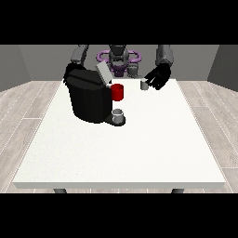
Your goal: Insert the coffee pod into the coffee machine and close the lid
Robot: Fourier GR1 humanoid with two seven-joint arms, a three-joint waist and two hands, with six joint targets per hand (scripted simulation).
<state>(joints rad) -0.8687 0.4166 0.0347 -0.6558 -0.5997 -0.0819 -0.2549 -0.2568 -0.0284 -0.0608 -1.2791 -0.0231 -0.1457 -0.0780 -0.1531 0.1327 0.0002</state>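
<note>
A black coffee machine (88,100) stands on the white table (125,148) at the view's left, its grey lid (102,72) tilted up and open. A small grey cup (118,114) sits on the machine's base. The hand at the view's right (158,76) is raised above the table's far edge, fingers curled round a small grey coffee pod (144,85). The hand at the view's left (70,70) is behind the machine's top and mostly hidden.
A red pod holder is fixed to the right side of the machine, between its body and the pod. The robot's torso (118,58) is at the far edge.
</note>
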